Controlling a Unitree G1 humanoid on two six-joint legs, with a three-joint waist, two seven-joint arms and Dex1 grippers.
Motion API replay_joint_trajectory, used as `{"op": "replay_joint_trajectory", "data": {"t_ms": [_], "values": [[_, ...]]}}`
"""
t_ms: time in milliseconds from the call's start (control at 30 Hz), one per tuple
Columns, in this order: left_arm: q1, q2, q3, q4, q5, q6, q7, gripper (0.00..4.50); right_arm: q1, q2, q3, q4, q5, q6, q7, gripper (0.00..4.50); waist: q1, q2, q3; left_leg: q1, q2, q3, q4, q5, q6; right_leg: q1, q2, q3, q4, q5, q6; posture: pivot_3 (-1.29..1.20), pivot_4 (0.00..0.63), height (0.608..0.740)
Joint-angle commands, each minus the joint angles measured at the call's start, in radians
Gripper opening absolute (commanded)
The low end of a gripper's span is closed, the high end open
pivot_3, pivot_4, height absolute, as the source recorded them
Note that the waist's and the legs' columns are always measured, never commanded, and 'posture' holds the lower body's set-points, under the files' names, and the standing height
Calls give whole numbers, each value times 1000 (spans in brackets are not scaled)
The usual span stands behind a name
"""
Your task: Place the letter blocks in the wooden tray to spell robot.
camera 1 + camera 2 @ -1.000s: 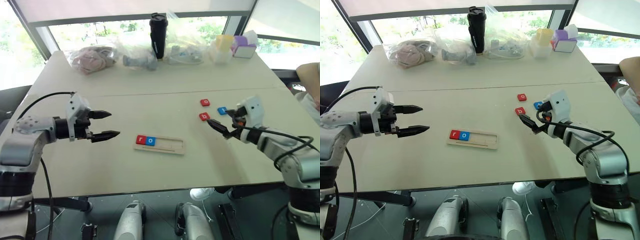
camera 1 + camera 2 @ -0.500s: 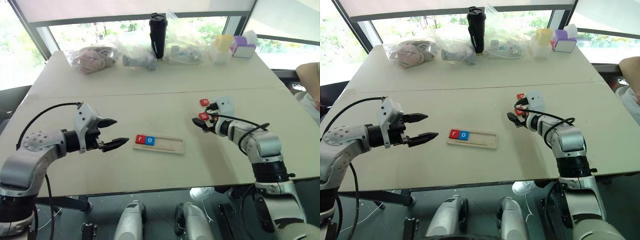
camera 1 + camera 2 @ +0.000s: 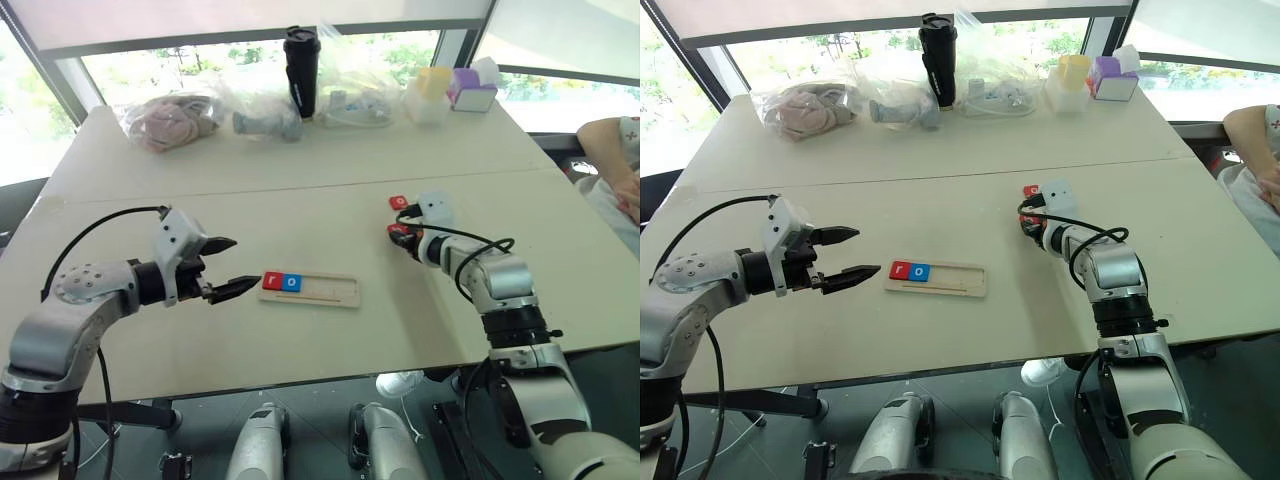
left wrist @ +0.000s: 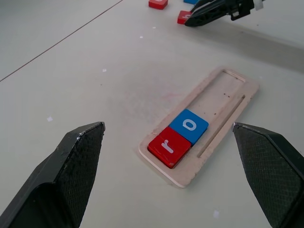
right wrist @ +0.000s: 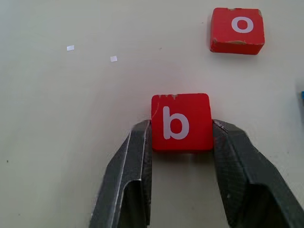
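Observation:
The wooden tray (image 3: 335,291) lies mid-table with a red r block (image 3: 271,281) and a blue o block (image 3: 291,283) side by side at its left end. My left gripper (image 3: 225,267) hovers open just left of the tray, nothing between its fingers. To the right, my right gripper (image 5: 181,126) is shut on a red b block (image 5: 181,121) that rests on the table, one finger on each side. A red o block (image 5: 237,30) lies just beyond it. A sliver of a blue block (image 5: 302,95) peeks in beside it.
Along the table's far edge stand a black tumbler (image 3: 299,57), plastic bags of soft items (image 3: 165,115), and yellow (image 3: 435,90) and purple (image 3: 472,90) containers. A person's arm (image 3: 615,160) shows at the right edge.
My right gripper has reached forward and down to the red b block and closed on it. The left gripper has edged toward the tray's left end, still open.

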Motion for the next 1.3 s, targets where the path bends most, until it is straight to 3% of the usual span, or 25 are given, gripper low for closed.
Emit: {"op": "replay_joint_trajectory", "data": {"t_ms": [33, 200, 333, 600, 933, 1133, 1200, 1300], "values": [[4, -3, -4, -5, 9, -33, 6, 4500, 2, 8, -13, -34, -3, 9, 4, 1169, 0, 0, 0, 0, 0, 0, 0, 0, 0, 0, 0, 0, 0, 0, 0, 0, 150, 740], [10, -4, -14, -4, 9, -41, 3, 4500, 47, -29, -101, -236, 45, 99, -5, 1169, 7, 0, 0, -1, 0, 0, 0, 0, 0, -1, 0, 0, 0, 0, 0, 0, 150, 740], [28, -5, -21, 5, 15, -56, -5, 4500, 149, -39, -180, -514, 74, 312, -69, 1169, 9, 0, 0, -2, 0, 0, 0, 0, 0, -1, -1, 0, 0, 0, 0, 0, 150, 740], [7, -10, -58, 22, 15, -57, -20, 4500, 243, 194, -271, -944, 43, 753, -248, 1169, 5, 1, 0, -2, 2, 0, 0, 0, -1, -4, 1, 0, 0, 0, -1, 0, 150, 740], [-48, -17, -106, 76, 39, -74, -38, 4500, 311, 360, -233, -1008, -78, 792, -399, 1169, 6, 1, 0, -8, 1, 1, 0, 0, 0, -9, -1, 0, -1, 1, -1, 0, 150, 740], [-54, -18, -110, 93, 47, -84, -40, 4500, 311, 405, -201, -1008, -114, 792, -427, 1169, 2, 1, 0, -8, 1, 1, 0, 0, 0, -10, 0, 0, 0, 1, -1, 0, 150, 740], [-54, -19, -111, 95, 48, -85, -39, 4500, 313, 414, -202, -1008, -117, 792, -423, 2218, 1, 1, 0, -8, 1, 1, 0, 0, 0, -10, 0, 0, 0, 1, -1, 0, 150, 740], [-53, -18, -112, 97, 50, -87, -39, 4500, 311, 332, -160, -1006, -100, 792, -389, 3708, 2, 1, 0, -8, 1, 0, 0, 0, 0, -10, 0, 0, 0, 1, -1, 0, 150, 740]]}}
